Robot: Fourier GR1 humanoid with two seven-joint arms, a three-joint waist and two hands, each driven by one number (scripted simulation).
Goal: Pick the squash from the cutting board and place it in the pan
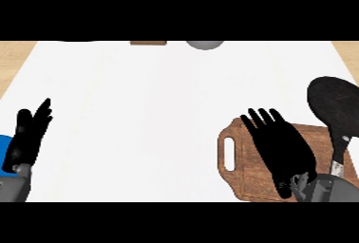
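A brown wooden cutting board [245, 163] with a handle slot lies at the lower right of the white counter. My right hand [280, 144] is spread open above the board, fingers straight and pointing away, covering its middle. No squash shows; it may be hidden under that hand. A black pan [335, 104] sits at the right edge, its handle [340, 152] running down toward me beside the board. My left hand [28, 137] rests open at the left edge, fingers up.
At the counter's far edge stand a grey rounded object [204, 44] and a small brown object [148, 42]. Something blue [5, 144] shows behind my left hand. Wooden surface [14, 52] borders the white counter at both sides.
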